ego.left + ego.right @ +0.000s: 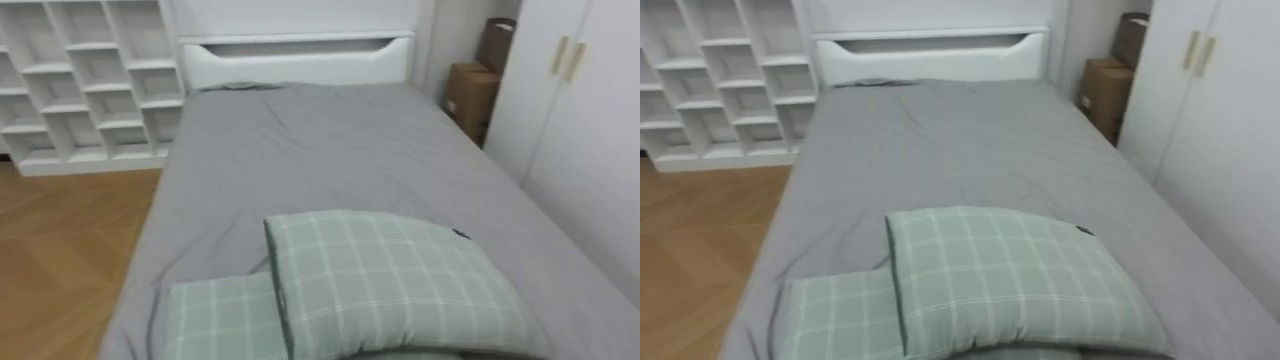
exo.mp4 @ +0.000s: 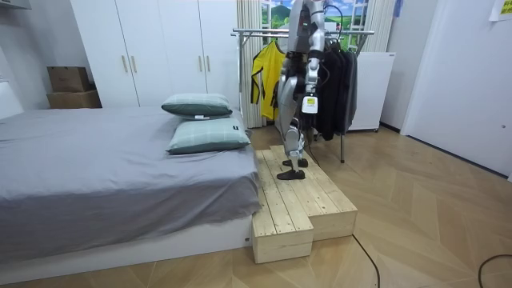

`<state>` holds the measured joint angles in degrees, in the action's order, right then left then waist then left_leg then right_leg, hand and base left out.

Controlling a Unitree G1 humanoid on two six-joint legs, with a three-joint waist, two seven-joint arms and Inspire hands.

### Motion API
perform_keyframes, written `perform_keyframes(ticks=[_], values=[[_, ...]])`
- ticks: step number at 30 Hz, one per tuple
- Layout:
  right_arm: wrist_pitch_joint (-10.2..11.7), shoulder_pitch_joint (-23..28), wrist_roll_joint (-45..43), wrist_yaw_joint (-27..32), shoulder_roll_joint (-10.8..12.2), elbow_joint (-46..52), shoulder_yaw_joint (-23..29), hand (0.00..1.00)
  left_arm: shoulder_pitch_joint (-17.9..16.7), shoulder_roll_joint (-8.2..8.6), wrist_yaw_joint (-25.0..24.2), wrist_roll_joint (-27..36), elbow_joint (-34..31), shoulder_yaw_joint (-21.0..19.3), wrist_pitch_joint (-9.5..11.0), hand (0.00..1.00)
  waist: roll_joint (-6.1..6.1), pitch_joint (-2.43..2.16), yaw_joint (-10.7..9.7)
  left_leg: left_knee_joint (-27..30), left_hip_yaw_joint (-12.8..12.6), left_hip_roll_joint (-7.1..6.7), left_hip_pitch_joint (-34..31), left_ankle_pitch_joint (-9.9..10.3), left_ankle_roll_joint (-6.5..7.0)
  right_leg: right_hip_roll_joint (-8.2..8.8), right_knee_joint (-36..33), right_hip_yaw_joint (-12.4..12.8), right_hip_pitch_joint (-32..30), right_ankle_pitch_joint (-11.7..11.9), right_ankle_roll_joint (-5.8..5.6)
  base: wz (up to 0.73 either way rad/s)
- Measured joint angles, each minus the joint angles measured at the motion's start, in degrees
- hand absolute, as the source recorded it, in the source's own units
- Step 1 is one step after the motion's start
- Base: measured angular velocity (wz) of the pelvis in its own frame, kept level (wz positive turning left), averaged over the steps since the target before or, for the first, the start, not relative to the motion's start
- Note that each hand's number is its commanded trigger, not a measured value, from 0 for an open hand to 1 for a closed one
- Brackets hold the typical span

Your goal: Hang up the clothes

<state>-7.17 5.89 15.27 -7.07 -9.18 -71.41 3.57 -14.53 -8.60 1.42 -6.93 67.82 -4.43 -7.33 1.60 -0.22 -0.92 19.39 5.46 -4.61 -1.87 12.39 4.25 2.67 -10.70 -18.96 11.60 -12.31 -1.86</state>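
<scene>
- Position: I stand on a stepped wooden platform [image 2: 300, 200] at the pillow end of a bed [image 1: 330, 150], facing along the bed.
- Left hand [image 2: 310, 108]: it hangs low at my side and shows against the dark clothes in the room view. I cannot tell how far open it is, or whether it has hold of anything.
- Clothes: a yellow garment [image 2: 262, 72] and several dark garments [image 2: 342, 76] hang on a metal clothes rack [image 2: 256, 33] just beside me, on my right.
- Bed: it has a grey sheet, lightly creased, and a white headboard [image 1: 300, 60] at the far end.
- Pillows: two in green check lie nearest me. The upper pillow [image 1: 400, 285] rests partly on the lower pillow [image 1: 215, 320].
- Left of the bed: a white cubby shelf [image 1: 90, 80] stands on wood flooring.
- Right of the bed: a white wardrobe [image 1: 580, 110], with stacked cardboard boxes [image 1: 472, 95] beyond it in the corner.
</scene>
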Motion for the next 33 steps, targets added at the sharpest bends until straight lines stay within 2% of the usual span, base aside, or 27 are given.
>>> perform_keyframes(ticks=[3,5,8,9,10,15,17,20,21,26,30,33], values=[[0.1,-0.8,-0.7,0.2,0.1,0.1,-0.3,0.0,0.2,0.76,-0.8,0.0,1.2,0.0,-0.2,0.0,-0.26,0.44,0.4,0.5,1.6,-1.16,-0.5,0.4,0.64,0.34,0.1,1.6,0.3,0.0,-0.01,0.26],[0.2,-0.9,-1.2,0.6,0.1,0.1,-1.2,0.0,0.6,0.94,-0.9,0.0,1.3,0.2,-0.2,0.0,-0.23,1.09,1.4,0.5,1.8,-1.44,-0.6,0.5,0.79,0.47,0.1,2.3,0.3,0.0,-0.02,0.11],[0.4,-1.2,-1.7,0.8,0.0,0.1,-2.5,0.0,1.4,1.01,-1.1,-0.6,1.0,0.5,-0.2,0.0,-0.41,1.04,1.3,1.7,3.3,-2.06,-2.5,0.6,0.91,0.44,0.2,2.5,-0.7,0.0,-0.05,0.21],[0.4,-1.5,-1.8,0.8,0.0,-0.1,-3.0,0.0,1.8,1.01,-1.1,-1.7,0.5,1.3,-0.2,0.0,-0.53,1.34,1.3,1.8,3.4,-2.15,-2.8,0.6,0.92,0.41,0.3,3.1,-0.7,0.0,-0.05,0.17],[0.5,-1.6,-1.9,0.8,0.0,-0.1,-3.1,0.0,2.0,1.02,-1.1,-2.2,0.5,1.3,-0.2,0.0,-0.58,1.37,1.2,2.0,3.5,-2.22,-2.9,0.6,0.92,0.36,0.3,3.3,-0.7,0.0,-0.05,0.13],[2.5,-1.6,-2.1,0.9,0.1,-0.6,-4.6,0.0,4.5,0.73,-0.9,-2.8,-1.6,1.3,0.3,0.0,-0.39,1.23,1.0,2.4,4.2,-2.78,-3.6,0.4,0.73,0.14,1.2,3.1,-0.6,0.0,-0.05,0.06],[2.6,-1.4,-2.1,0.8,0.1,-0.6,-4.6,0.0,5.2,0.73,-0.9,-2.8,-3.1,1.3,0.5,0.0,-0.36,1.17,0.9,2.4,4.5,-2.89,-3.6,0.3,0.65,0.12,1.1,3.1,-0.6,0.0,-0.05,0.06],[3.2,-1.6,-2.0,0.6,0.2,-0.8,-4.6,0.0,6.4,0.81,-1.0,-2.0,-3.7,1.4,2.2,0.0,-0.39,1.17,0.5,2.2,4.5,-3.0,-3.7,0.1,0.59,0.12,1.2,3.1,-0.6,0.0,-0.05,0.05],[3.6,-1.5,-1.9,0.6,0.2,-0.8,-4.6,0.0,6.9,0.83,-1.0,-1.4,-3.6,1.4,3.0,0.0,-0.34,1.05,0.4,2.2,4.3,-2.93,-3.7,0.1,0.59,0.12,1.1,3.1,-0.7,0.0,-0.05,-0.05],[4.2,-1.2,-0.3,0.6,0.3,-1.1,-4.5,0.0,6.1,0.83,-1.0,0.6,-3.1,1.2,5.1,0.0,-0.68,0.9,0.0,2.2,4.3,-2.92,-3.6,0.1,0.67,0.14,1.1,3.4,-0.6,0.0,-0.05,-0.02],[4.8,-0.7,0.2,0.6,0.2,-1.0,-4.5,0.0,5.2,0.95,-0.9,0.8,-2.3,1.1,6.2,0.0,-1.28,0.49,0.0,2.2,4.2,-2.92,-3.3,0.1,0.69,0.1,1.1,5.0,-0.6,0.0,-0.05,-0.01],[4.8,-0.5,0.6,0.6,0.2,-1.0,-4.5,0.0,4.4,1.0,-0.8,1.2,-2.0,1.2,6.5,0.0,-1.71,0.49,0.0,2.2,4.1,-2.87,-3.0,0.1,0.69,0.09,1.1,5.7,-0.6,0.0,-0.05,-0.03]])
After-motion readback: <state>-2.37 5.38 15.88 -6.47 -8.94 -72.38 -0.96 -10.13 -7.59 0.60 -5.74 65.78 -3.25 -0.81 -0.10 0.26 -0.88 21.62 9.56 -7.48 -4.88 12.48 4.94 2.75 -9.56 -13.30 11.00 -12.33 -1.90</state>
